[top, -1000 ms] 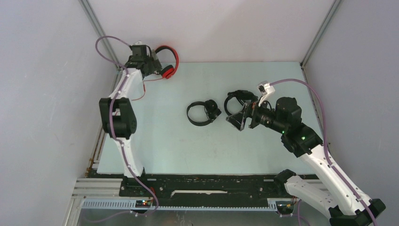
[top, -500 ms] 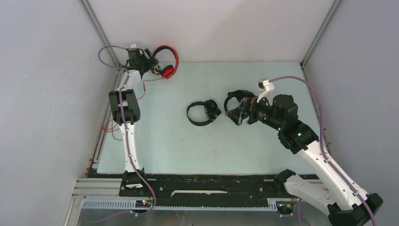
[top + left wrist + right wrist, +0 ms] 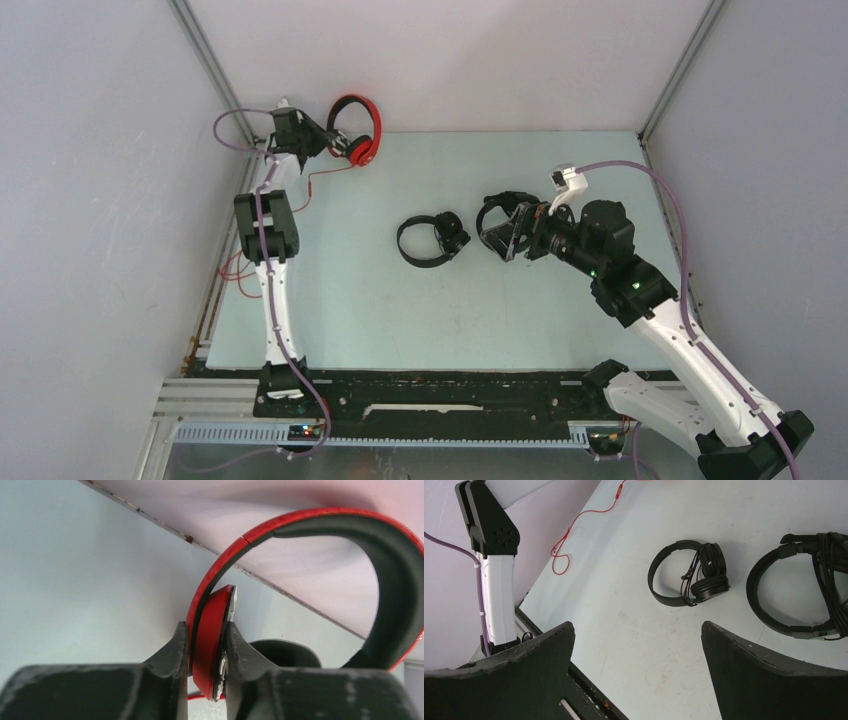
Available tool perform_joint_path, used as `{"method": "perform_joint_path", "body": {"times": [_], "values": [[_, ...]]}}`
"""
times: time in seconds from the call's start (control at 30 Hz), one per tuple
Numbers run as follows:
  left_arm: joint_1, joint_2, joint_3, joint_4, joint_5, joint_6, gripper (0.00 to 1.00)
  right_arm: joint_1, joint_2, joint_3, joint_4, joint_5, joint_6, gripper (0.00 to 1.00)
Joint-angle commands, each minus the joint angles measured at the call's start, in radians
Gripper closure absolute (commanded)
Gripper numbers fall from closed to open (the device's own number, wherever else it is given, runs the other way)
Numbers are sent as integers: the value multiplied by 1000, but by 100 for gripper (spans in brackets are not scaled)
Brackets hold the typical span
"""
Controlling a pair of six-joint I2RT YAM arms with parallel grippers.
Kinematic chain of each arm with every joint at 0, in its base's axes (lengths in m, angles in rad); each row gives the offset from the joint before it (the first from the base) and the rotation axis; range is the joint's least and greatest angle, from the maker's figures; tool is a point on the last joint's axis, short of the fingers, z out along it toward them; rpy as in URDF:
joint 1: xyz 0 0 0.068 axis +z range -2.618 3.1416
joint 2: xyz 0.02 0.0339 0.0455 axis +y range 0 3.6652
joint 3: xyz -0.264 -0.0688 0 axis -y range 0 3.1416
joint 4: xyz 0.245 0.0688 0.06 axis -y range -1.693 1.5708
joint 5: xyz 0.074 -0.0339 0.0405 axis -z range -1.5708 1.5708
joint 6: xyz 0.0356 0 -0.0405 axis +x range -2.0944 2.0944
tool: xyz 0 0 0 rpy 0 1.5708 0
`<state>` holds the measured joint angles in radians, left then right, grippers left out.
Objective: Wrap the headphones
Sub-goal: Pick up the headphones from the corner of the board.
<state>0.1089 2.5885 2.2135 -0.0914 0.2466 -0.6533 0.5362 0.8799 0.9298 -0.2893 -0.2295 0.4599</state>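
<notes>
The left gripper (image 3: 207,630) has its jaws clenched on one ear cup of the red headphones (image 3: 310,530). The right gripper (image 3: 638,630) hangs with jaws spread wide, empty, near the two black headphones (image 3: 710,586) at mid-tabletop (image 3: 400,320). The red set stands in the far left corner, its band arching up by the back wall, so its long axis is near upright. It would likely be best drawn clear of the wall before its red cable (image 3: 585,514) is wound.

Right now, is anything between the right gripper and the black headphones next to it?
No, nothing visible. Only bare table lies between the open right gripper and those black headphones.
</notes>
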Motion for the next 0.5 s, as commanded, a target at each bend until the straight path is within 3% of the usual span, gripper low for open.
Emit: {"method": "perform_joint_path", "body": {"times": [0.0, 0.07, 0.3, 0.47], "values": [[-7, -150, -81, 86, 9, 13, 95, -3, -11, 24, 35, 9, -3, 0], [-14, -232, -140, 86, -16, 52, 100, -1, -5, 24, 29, 2, 3, 0], [-48, -534, -341, 98, -93, 133, 100, -19, 52, 17, 7, 28, 7, 0], [-70, -682, -415, -7, -111, 153, 100, -76, 52, 12, -7, 23, 49, 0]]}}
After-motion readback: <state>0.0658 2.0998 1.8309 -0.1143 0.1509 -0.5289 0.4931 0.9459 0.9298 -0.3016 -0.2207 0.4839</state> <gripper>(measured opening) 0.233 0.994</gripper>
